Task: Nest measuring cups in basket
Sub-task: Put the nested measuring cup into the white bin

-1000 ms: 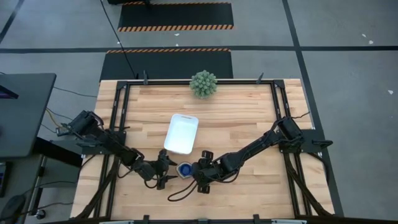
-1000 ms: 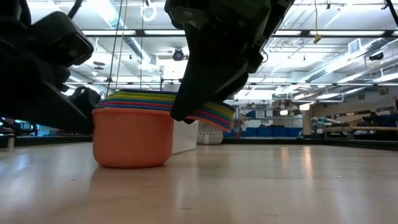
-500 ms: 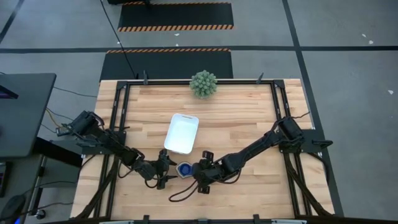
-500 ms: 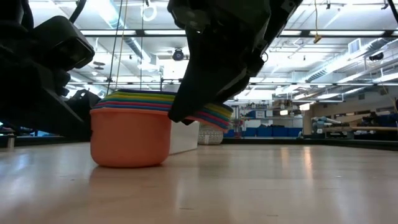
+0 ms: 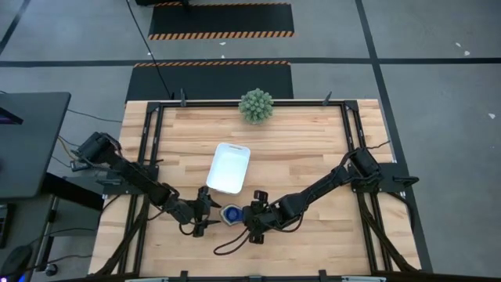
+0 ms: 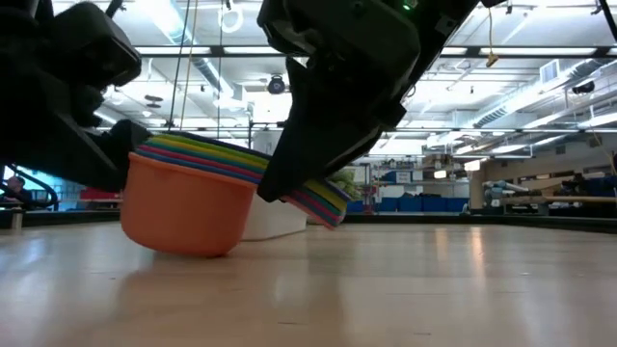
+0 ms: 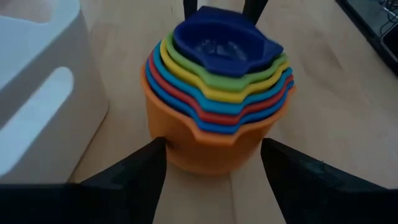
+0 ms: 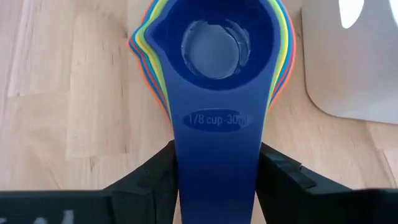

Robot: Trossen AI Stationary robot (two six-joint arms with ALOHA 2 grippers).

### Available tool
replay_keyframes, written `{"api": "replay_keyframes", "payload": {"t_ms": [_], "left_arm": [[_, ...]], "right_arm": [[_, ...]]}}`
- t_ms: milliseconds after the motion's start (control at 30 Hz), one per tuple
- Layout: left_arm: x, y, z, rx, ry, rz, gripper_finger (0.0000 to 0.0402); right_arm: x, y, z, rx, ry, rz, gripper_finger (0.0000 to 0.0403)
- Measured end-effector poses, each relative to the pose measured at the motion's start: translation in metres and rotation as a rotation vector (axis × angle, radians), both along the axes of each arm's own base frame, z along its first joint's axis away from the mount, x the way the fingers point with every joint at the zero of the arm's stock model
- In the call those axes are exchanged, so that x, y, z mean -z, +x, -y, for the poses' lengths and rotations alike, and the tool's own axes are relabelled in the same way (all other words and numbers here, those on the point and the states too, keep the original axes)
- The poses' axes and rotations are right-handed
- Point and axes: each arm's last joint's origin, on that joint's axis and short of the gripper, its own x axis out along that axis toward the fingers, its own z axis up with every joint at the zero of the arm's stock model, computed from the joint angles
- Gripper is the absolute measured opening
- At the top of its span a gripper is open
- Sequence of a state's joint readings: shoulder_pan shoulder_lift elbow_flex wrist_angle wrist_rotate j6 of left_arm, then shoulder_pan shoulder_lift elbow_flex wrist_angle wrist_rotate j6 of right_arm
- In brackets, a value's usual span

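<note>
Table (image 5: 313,149): wooden, carrying all items; the working area is its near edge, between the two arms.

Basket (image 5: 228,168): white, sits mid-table, just beyond the cups and apart from them. It holds nothing. Its near wall stands between the stack and its floor, so the stack must, in my judgement, clear that rim to enter.

Plant (image 5: 256,105): at the far edge, well apart, no obstruction.

Cups (image 6: 193,198): all nested in one stack, orange outermost, dark blue innermost. The stack is on the table, not in the basket. The low view shows it tilted, one side of the base lifted, handles drooping toward the right gripper.

Right gripper (image 8: 216,186): fingers closed on the stacked handles, the dark blue handle uppermost between them.

Left gripper (image 7: 213,165): fingers spread, one on each side of the orange cup, beside it and not pinching.

Risks, as judged: a handle-only hold on a tilted stack could let the outer cups slip off or the stack tip over. The left fingers sit close enough to knock it. Dragging it could strike the basket wall.
</note>
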State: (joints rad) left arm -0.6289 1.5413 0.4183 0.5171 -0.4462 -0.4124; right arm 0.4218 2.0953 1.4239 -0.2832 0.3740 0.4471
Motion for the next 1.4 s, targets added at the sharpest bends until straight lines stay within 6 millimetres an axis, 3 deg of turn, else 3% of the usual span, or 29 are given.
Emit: {"api": "replay_keyframes", "payload": {"t_ms": [533,967,1400], "left_arm": [[-0.008,-0.008,-0.004,0.017,-0.002,-0.064,0.0265],[-0.04,-0.021,-0.014,0.017,-0.026,-0.016,0.0265],[-0.066,-0.006,-0.025,-0.023,0.282,-0.112,0.0265]], "right_arm": [[-0.008,0.001,0.002,-0.007,-0.009,0.029,0.018],[-0.019,0.0,0.003,-0.016,-0.025,0.061,0.0171],[-0.012,-0.01,0.001,0.007,0.026,-0.056,0.0171]]}}
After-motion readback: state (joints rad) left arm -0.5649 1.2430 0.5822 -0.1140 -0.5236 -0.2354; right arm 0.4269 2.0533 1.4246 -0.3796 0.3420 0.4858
